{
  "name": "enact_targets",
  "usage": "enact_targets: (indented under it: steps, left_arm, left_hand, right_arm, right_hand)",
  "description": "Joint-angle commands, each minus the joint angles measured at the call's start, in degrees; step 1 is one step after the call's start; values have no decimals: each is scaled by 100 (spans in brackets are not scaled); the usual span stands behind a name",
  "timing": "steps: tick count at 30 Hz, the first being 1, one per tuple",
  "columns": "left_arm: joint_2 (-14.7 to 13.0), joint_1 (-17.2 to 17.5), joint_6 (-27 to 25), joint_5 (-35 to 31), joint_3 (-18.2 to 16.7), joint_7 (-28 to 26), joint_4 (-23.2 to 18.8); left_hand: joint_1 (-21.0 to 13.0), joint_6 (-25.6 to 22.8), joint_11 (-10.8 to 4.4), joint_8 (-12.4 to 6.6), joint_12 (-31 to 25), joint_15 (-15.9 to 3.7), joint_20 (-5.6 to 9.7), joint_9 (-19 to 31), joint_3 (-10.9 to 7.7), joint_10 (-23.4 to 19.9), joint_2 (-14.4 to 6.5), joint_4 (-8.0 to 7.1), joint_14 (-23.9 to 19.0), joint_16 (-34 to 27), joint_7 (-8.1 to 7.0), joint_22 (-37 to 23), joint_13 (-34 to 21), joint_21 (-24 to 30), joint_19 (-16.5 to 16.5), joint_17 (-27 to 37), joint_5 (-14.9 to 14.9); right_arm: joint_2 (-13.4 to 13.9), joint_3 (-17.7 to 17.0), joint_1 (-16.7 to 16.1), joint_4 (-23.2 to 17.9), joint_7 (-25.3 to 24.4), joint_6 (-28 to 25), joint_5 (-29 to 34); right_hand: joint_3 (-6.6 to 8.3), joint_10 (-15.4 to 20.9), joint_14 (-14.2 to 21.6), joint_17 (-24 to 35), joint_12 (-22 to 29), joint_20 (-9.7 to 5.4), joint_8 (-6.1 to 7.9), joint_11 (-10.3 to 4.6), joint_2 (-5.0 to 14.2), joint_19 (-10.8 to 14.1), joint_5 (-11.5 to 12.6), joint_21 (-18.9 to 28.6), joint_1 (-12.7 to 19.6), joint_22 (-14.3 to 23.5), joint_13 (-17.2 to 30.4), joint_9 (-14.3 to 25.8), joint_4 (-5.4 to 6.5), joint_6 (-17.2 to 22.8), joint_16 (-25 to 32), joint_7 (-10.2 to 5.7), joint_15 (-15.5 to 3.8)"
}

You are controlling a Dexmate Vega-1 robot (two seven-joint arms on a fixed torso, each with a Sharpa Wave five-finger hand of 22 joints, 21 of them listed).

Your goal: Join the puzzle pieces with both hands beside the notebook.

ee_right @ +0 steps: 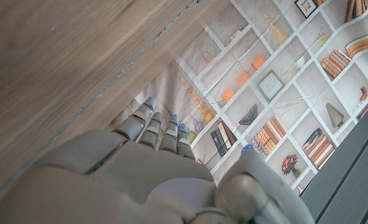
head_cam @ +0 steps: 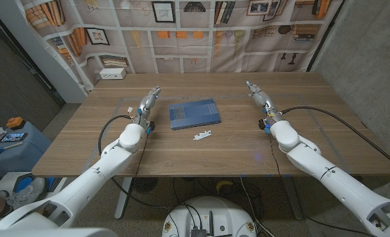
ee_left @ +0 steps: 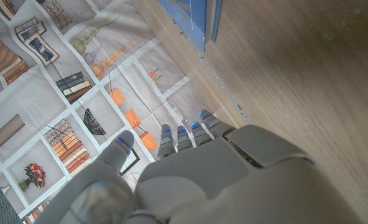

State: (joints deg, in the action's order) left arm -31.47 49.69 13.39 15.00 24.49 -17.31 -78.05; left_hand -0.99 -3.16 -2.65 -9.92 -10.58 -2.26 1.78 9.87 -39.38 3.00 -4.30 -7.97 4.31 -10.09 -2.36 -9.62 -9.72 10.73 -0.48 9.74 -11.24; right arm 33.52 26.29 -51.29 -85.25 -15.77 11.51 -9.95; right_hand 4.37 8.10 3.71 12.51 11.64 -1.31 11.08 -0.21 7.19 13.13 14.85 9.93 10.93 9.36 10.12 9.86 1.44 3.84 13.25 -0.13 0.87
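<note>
Left of the frame's centre in the head view, my left hand (head_cam: 148, 103) stands above the wooden table (head_cam: 83, 141), fingers stretched out straight toward the back wall and holding nothing. From its wrist camera I see the grey palm side of that left hand (ee_left: 234, 174) with the fingers (ee_left: 183, 138) side by side and the thumb apart, empty, and the blue notebook's corner (ee_left: 193, 15) beyond them at the upper middle of that picture. Right of centre in the head view, my right hand (head_cam: 259, 96) mirrors it, fingers extended and empty; its own wrist camera shows the right hand (ee_right: 147, 180) with fingers (ee_right: 153, 130) straight and nothing between them.

Between the two hands, in the middle of the head view, the rectangular blue notebook (head_cam: 194, 113) lies flat on the wood. Just below it in the picture, close to its lower edge but apart from it, lie the small white puzzle pieces (head_cam: 203, 135); whether they touch each other I cannot tell. Both hands are well apart from them.

Behind the table hangs a cloth backdrop printed with bookshelves (head_cam: 201, 26), and a small white box (head_cam: 113, 74) sits at the table's far left corner.
</note>
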Motion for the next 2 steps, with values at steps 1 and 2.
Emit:
enact_targets:
  steps: [1,2]
  left_arm:
    - [238,-31,328,349,-28,47,297]
    - [230,-38,333,339,-15,62,302]
  left_hand:
    - [68,35,-10,9,14,-161,459,2,-16,72,-478,-34,-18,-23,-12,-17,-15,-26,-66,18,-8]
    - [69,32,-10,6,12,-161,459,2,-15,68,-476,-36,-30,-27,-10,-17,-15,-25,-67,17,-8]
  right_arm:
    - [-430,-184,62,649,235,864,-839]
    - [-458,-181,78,678,245,887,-863]
  right_hand:
    - [-3,42,31,8,-28,3,-22,-4,19,-44,34,1,-102,8,12,14,62,-6,19,69,83]
    - [-4,40,26,8,-32,-2,-24,1,22,-49,35,3,-113,8,12,14,70,-7,15,79,70]
